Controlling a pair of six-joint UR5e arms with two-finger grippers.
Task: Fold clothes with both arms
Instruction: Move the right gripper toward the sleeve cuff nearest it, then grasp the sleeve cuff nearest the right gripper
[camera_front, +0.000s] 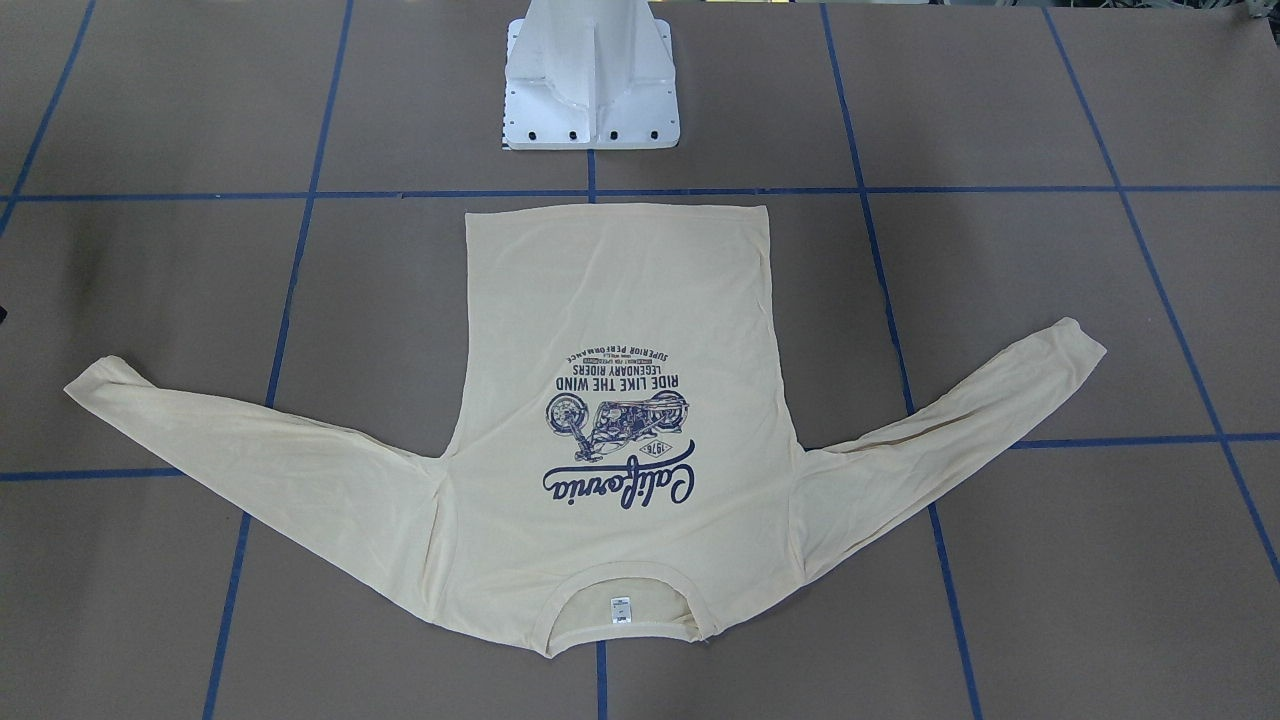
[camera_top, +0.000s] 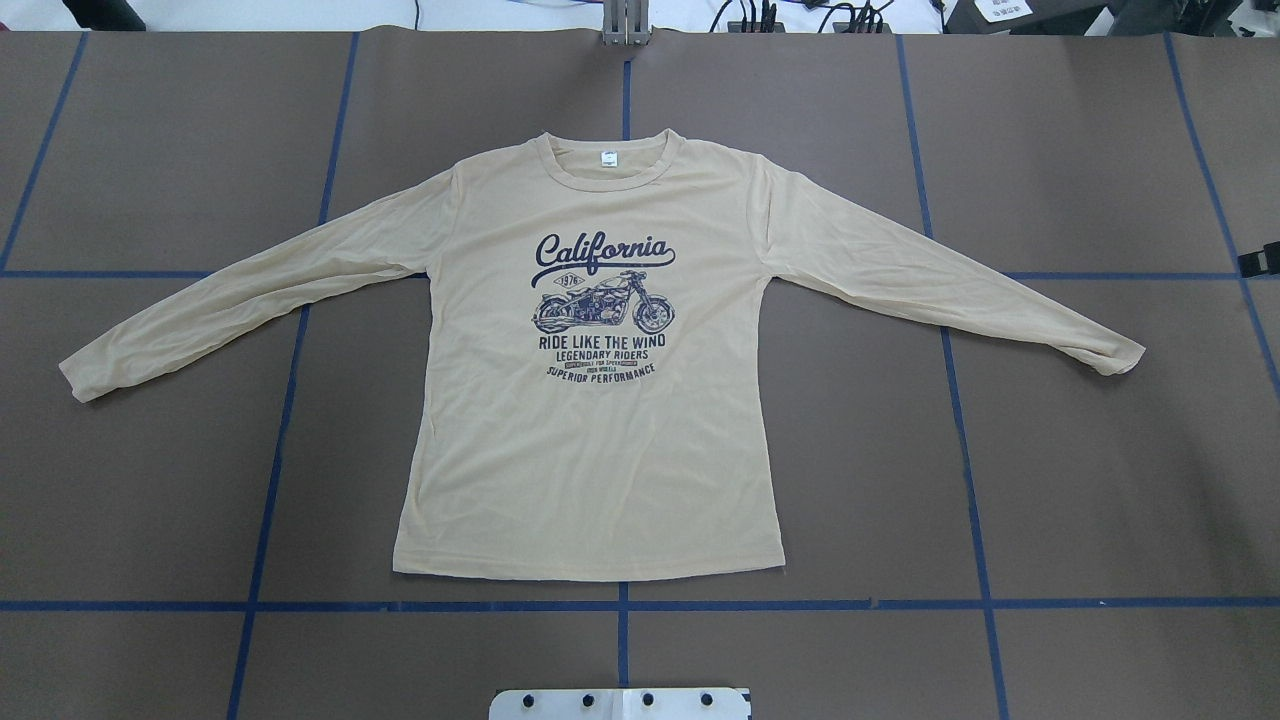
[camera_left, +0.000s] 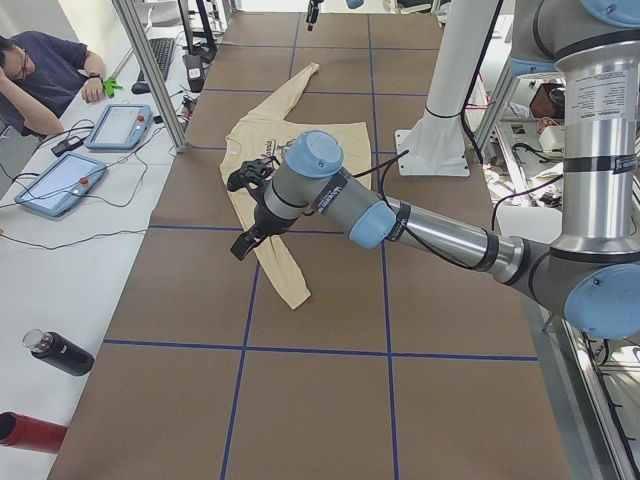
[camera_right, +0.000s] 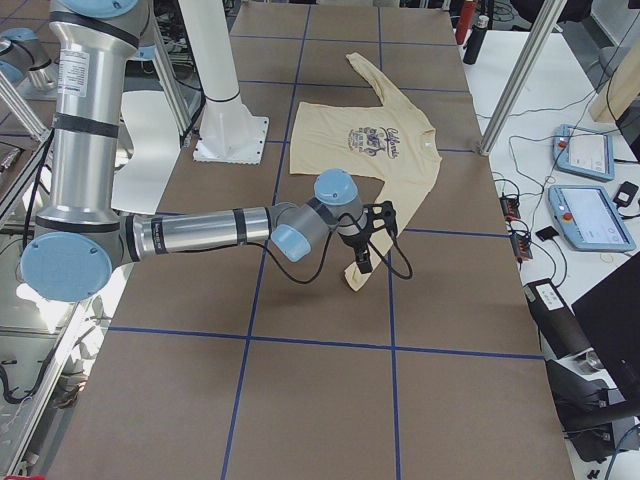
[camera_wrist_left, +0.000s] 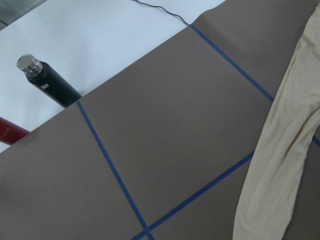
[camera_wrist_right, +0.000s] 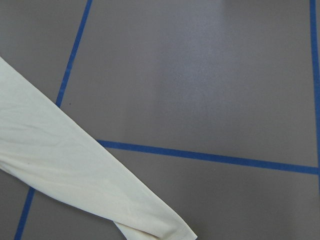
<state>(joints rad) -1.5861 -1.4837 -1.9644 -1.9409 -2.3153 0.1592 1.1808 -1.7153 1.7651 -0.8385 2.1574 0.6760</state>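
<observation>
The clothes are one pale cream-yellow long-sleeved T-shirt. It lies flat and print-up on the brown table, both sleeves spread out, collar away from the robot base. The shirt also fills the middle of the front-facing view. My left gripper hangs above the near sleeve in the left side view. My right gripper hangs over the other sleeve's cuff. I cannot tell whether either gripper is open or shut. The wrist views show sleeve fabric and table, no fingers.
The white pedestal base stands behind the shirt's hem. Blue tape lines grid the table. A black bottle and a red one lie off the table's end. A person sits by touch panels.
</observation>
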